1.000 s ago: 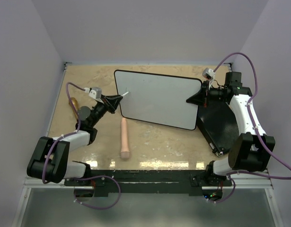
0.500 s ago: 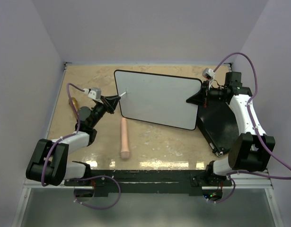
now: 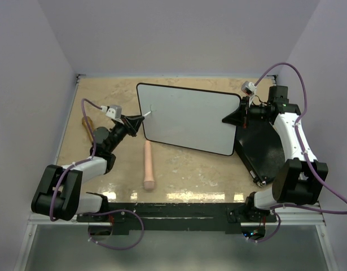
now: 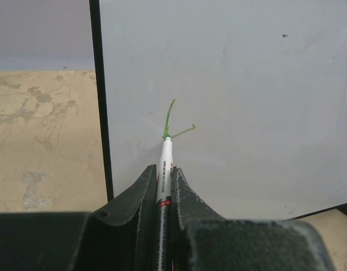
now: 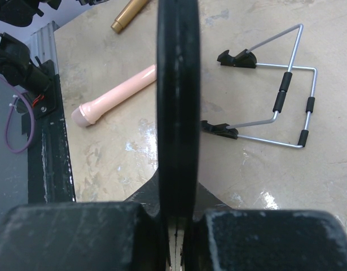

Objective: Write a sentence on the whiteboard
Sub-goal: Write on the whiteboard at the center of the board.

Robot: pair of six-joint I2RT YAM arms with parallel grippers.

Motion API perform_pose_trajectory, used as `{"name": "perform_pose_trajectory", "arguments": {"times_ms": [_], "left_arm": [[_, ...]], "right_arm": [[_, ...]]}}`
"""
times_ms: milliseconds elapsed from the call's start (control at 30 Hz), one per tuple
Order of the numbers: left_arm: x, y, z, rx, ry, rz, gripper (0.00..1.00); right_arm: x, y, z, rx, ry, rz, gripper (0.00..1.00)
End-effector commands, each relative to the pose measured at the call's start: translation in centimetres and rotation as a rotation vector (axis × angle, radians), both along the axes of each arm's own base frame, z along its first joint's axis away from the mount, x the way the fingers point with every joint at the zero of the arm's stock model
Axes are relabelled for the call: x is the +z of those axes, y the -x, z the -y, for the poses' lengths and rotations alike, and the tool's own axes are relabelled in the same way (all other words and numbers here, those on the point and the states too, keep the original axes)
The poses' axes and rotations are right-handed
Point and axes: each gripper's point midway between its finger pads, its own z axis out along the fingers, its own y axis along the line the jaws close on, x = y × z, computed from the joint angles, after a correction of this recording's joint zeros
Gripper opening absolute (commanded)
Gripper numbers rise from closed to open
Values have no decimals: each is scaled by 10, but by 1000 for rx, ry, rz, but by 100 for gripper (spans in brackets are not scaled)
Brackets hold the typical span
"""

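Over the table (image 3: 184,169), seen from behind the arms, the whiteboard (image 3: 187,121) sits between the two grippers with its glossy writing face turned toward the camera. Its long axis runs across the table from one gripper to the other, slightly skewed. The left gripper (image 3: 142,117) is clamped on a white marker (image 3: 149,112), whose tip touches the board just inside its left edge. The right gripper (image 3: 229,118) is closed on the board's right edge. Beside and behind the right jaws lies a black flat case (image 3: 263,152). Well behind the left jaws and a little to their right lies a pink cylinder (image 3: 148,165). Behind those jaws, to their left, is a gold-tipped stick (image 3: 87,121), too small to name.

Along the left wrist, the jaws pinch the marker (image 4: 165,164), which points straight ahead of them. At its tip sits the sentence (image 4: 174,124), so far only two thin green strokes forking from one point, just right of the black rim (image 4: 100,101). Ahead and to the right of the jaws the board is almost all blank.

Along the right wrist, the jaws are shut on the board's rim (image 5: 178,101), seen edge-on as a dark bar running straight ahead. To the right of the jaws a wire stand (image 5: 280,101) rests on the table.

Writing has barely begun, I judge. Doing it well means light, even tip pressure and small strokes marching rightward along the long axis. It also needs a firm clamp from the right gripper so the board cannot slide or rock.
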Motion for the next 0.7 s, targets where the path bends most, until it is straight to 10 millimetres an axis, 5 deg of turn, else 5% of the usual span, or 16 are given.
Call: {"name": "perform_pose_trajectory", "arguments": {"times_ms": [0, 667], "left_arm": [[3, -6, 2, -18, -29, 23, 0], [-3, 2, 17, -104, -25, -2, 0]], "right_arm": [[-5, -3, 3, -6, 48, 33, 0], [-5, -3, 2, -4, 43, 31, 0]]}}
